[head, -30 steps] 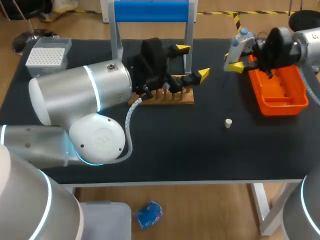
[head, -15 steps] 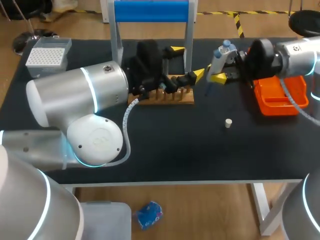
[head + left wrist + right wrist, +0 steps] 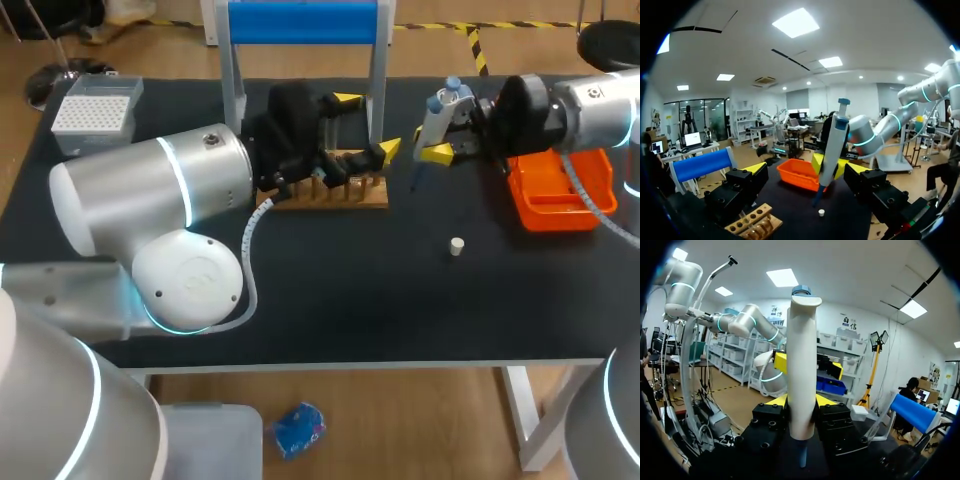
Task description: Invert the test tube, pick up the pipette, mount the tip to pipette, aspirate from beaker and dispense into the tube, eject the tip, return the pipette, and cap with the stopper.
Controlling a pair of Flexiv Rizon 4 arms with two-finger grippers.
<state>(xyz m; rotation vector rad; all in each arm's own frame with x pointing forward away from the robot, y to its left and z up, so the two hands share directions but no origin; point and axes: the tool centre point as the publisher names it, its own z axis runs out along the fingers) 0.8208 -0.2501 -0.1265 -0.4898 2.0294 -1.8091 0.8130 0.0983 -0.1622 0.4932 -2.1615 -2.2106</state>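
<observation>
My right gripper (image 3: pixel 440 140) is shut on a white pipette (image 3: pixel 433 120) with a blue top. It holds the pipette upright above the table, between the orange tray (image 3: pixel 556 212) and the wooden rack (image 3: pixel 330 192). In the right wrist view the pipette (image 3: pixel 801 365) stands clamped between my fingers (image 3: pixel 826 401). My left gripper (image 3: pixel 367 124) hangs open over the rack and hides part of it. Ahead of the left gripper (image 3: pixel 804 169) the pipette (image 3: pixel 831 147) and the tray (image 3: pixel 799 172) show. A small white stopper (image 3: pixel 456 246) lies on the mat.
A white tip box (image 3: pixel 95 105) sits at the far left corner. A frame with a blue top bar (image 3: pixel 302 22) stands behind the rack. My left arm's bulky elbow (image 3: pixel 150 230) covers the left half of the table.
My right arm carried the pipette leftward, from over the orange tray to a spot near the rack. The left gripper shifted slightly left and stayed open.
</observation>
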